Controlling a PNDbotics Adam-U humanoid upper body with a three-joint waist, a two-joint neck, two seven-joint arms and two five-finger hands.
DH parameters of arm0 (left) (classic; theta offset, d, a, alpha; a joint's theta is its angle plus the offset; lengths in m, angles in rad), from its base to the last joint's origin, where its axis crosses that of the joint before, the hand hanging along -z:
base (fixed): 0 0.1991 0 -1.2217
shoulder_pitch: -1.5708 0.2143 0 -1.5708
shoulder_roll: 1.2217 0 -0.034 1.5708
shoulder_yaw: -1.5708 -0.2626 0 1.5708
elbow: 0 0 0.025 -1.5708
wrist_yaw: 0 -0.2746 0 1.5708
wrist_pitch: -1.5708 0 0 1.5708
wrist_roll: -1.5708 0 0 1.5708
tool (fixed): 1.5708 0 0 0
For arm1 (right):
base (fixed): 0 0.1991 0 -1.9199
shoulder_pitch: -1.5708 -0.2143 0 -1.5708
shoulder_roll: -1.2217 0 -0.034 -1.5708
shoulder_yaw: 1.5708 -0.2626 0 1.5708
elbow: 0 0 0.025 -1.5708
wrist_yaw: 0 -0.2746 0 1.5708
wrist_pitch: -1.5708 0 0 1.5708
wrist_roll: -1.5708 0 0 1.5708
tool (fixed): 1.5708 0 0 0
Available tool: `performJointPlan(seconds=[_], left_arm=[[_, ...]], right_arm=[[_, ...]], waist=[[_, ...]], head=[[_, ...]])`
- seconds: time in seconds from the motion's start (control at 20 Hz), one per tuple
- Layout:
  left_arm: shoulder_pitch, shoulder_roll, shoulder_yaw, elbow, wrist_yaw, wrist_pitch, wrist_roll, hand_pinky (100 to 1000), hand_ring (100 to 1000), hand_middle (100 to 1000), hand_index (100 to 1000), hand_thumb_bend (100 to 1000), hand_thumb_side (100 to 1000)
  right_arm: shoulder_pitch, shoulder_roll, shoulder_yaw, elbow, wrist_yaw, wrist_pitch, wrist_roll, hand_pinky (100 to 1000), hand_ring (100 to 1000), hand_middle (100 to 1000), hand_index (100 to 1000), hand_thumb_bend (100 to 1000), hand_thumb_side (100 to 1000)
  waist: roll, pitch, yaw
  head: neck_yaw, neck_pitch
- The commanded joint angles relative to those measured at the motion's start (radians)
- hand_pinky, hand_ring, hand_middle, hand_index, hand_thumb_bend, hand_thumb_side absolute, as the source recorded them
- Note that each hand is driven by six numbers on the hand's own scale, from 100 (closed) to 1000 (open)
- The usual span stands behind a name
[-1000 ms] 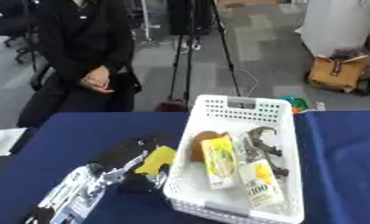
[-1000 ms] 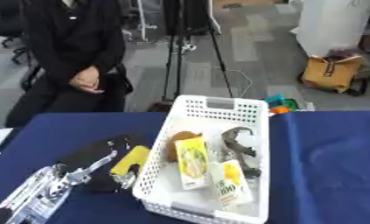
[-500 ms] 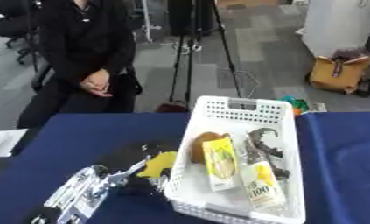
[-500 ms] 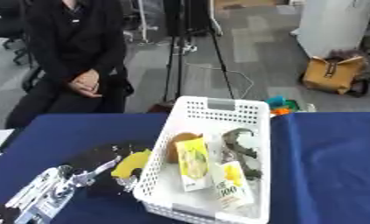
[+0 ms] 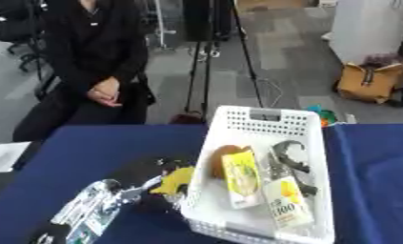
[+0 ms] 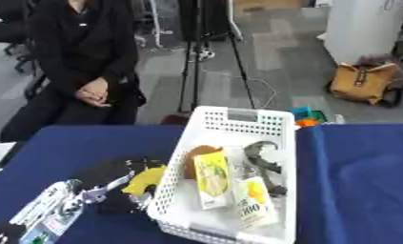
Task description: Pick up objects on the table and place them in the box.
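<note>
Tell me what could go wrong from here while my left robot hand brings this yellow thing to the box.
The yellow object at the left robot hand sits right against the white box wall, so it could catch on the rim or shove the box. The box already holds cartons and a dark tool, so a drop might land on them.

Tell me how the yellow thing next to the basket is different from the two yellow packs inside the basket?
The yellow thing lies outside the white basket, on the blue table by the robot's left hand; the packs lie inside. It looks plain yellow; the packs carry printed pictures. All are yellow.
</note>
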Motion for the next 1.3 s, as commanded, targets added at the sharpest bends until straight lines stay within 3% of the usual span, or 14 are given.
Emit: performJointPlan(seconds=[0.05, 0.45, 0.85, 0.95, 1.3], left_arm=[[-0.008, 0.017, -0.004, 0.006, -0.039, -0.012, 0.031, 1000, 1000, 1000, 1000, 100, 829], [-0.027, 0.011, -0.014, 0.039, -0.068, -0.035, 0.042, 1000, 1000, 1000, 1000, 100, 861], [-0.04, 0.011, -0.013, 0.099, -0.117, -0.014, 0.034, 1000, 1000, 1000, 1000, 100, 805], [-0.037, 0.013, -0.007, 0.102, -0.105, -0.01, 0.032, 1000, 1000, 1000, 1000, 100, 830], [-0.038, 0.036, 0.007, 0.088, -0.07, 0.006, 0.022, 1000, 1000, 1000, 1000, 100, 792]], right_arm=[[-0.01, -0.014, 0.001, -0.023, -0.006, -0.002, 0.004, 574, 528, 498, 670, 100, 894], [-0.012, -0.013, 0.003, -0.023, -0.012, -0.004, 0.004, 574, 528, 498, 668, 100, 896], [-0.015, -0.013, 0.007, -0.023, -0.019, -0.009, 0.006, 575, 528, 498, 668, 100, 895], [-0.014, -0.014, 0.007, -0.023, -0.019, -0.01, 0.007, 575, 528, 498, 668, 100, 895], [-0.01, -0.015, 0.007, -0.023, -0.019, -0.011, 0.011, 575, 527, 498, 669, 100, 895]], waist=[[-0.006, -0.012, -0.003], [-0.01, -0.009, -0.002], [-0.012, -0.005, -0.004], [-0.012, -0.004, -0.003], [-0.011, -0.006, 0.001]], head=[[0.004, -0.015], [0.006, -0.02], [0.007, -0.017], [0.006, -0.016], [0.007, -0.017]])
